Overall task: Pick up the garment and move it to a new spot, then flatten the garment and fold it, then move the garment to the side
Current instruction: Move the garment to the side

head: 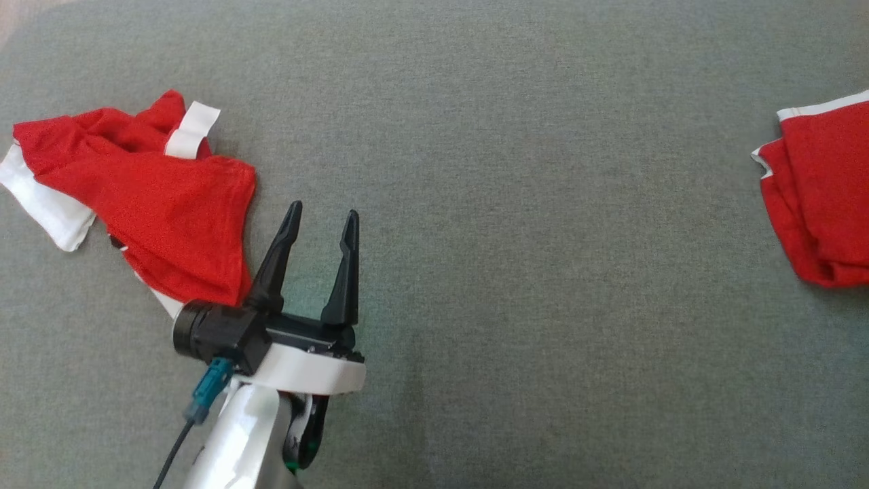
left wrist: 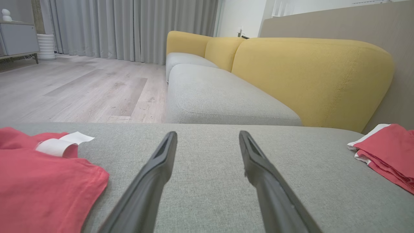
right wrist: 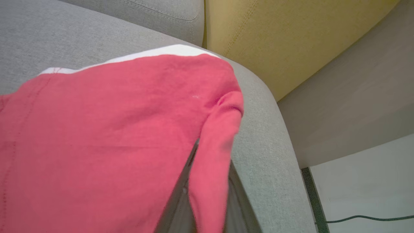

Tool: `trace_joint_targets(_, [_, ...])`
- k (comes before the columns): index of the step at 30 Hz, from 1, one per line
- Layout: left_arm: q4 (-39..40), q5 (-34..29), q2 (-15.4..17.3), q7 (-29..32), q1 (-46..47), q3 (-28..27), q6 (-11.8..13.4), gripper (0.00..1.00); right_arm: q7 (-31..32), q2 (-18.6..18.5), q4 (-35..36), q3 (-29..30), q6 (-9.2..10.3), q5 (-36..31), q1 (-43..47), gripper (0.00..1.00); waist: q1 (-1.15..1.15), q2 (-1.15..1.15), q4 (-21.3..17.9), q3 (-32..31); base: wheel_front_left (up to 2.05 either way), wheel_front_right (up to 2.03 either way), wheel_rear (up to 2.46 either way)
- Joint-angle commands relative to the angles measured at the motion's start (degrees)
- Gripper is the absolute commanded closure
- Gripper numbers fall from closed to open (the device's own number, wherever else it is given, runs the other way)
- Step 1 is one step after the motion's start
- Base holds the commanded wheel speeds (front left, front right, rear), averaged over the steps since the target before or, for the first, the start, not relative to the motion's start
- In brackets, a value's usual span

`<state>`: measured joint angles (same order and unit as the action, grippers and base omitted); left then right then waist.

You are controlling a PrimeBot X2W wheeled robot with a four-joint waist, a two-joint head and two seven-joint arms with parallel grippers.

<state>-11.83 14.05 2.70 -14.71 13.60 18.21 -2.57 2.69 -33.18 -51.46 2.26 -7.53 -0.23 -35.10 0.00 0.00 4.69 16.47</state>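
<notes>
A folded red garment with white trim (head: 821, 197) lies at the far right of the grey cushion (head: 509, 170); it also appears in the left wrist view (left wrist: 385, 152). In the right wrist view a fold of this garment (right wrist: 113, 129) is pinched between the dark fingers of my right gripper (right wrist: 213, 155), which is shut on it near the cushion's rounded corner. A second, crumpled red garment with white bands (head: 156, 197) (left wrist: 42, 181) lies at the left. My left gripper (head: 324, 210) (left wrist: 207, 133) stands open and empty just right of that crumpled heap, fingers pointing away.
Beyond the cushion's far edge are a yellow sofa backrest (left wrist: 310, 77), a grey sofa seat (left wrist: 220, 100) and wood floor (left wrist: 74, 87). The cushion's corner (right wrist: 268, 136) drops off to a pale floor with a dark cable (right wrist: 365, 219).
</notes>
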Motion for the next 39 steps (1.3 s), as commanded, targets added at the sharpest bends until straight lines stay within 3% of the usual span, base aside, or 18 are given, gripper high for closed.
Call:
trace_joint_targets(1, [1.77,-0.55,0.18,-0.29,1.80,-2.14,-0.12,0.00,-0.84,-1.52,0.99,0.21,0.04,-0.64,-0.58,1.00,0.00,0.00,-0.08,-0.10,0.00,0.00,0.00])
trace_joint_targets(2, [1.71,-0.59,0.18,-0.29,1.80,-2.15,-0.13,0.00,-0.92,-1.19,0.78,0.84,0.04,-1.09,-0.78,0.95,0.00,0.00,-0.15,-0.21,0.00,0.00,0.00])
trace_joint_targets(3, [1.64,-0.63,0.18,-0.29,1.76,-2.17,-0.13,0.00,-1.15,-0.85,0.72,1.19,0.04,-1.73,-0.87,0.18,0.00,0.00,-0.24,-0.39,0.00,0.00,0.00])
trace_joint_targets(4, [1.55,-0.67,0.18,-0.29,1.70,-2.19,-0.13,0.00,-1.48,-0.51,0.74,1.78,0.04,-2.33,-0.98,0.00,0.00,0.00,-0.36,-0.62,0.00,0.00,0.00])
trace_joint_targets(10, [1.15,-0.79,0.18,-0.29,0.96,-2.61,-0.20,0.00,-3.17,2.86,1.93,4.45,0.04,-5.46,-1.07,0.00,0.00,0.00,-1.36,-3.24,0.00,0.00,0.00])
trace_joint_targets(15, [1.37,-0.68,0.18,-0.29,-0.32,-3.53,0.02,0.00,-6.08,8.38,5.85,4.17,0.04,-5.48,-0.79,0.00,0.00,0.00,-2.47,-7.11,0.00,0.00,0.00])
trace_joint_targets(20, [2.46,-0.64,0.18,-0.29,-2.40,-4.81,0.44,0.00,-9.79,16.00,15.00,1.29,0.04,1.01,1.19,0.00,0.00,0.00,-3.29,-12.10,0.00,0.00,0.00])
trace_joint_targets(21, [2.46,-0.64,0.18,-0.29,-2.40,-4.81,0.44,0.00,-9.79,16.00,15.00,1.29,0.04,1.01,1.19,0.00,0.00,0.00,-3.29,-12.10,0.00,0.00,0.00])
trace_joint_targets(30, [4.32,-0.66,0.18,-0.29,-6.07,-6.74,0.77,0.00,-11.33,28.03,33.43,1.33,0.04,10.43,10.17,0.00,0.00,0.00,-3.78,-16.40,0.00,0.00,0.00])
trace_joint_targets(39, [3.62,-0.74,0.18,-0.29,-9.15,-7.11,1.27,0.00,-16.17,30.27,35.75,-2.28,0.04,12.84,24.81,0.00,0.00,0.00,-3.12,-17.62,0.00,0.00,0.00])
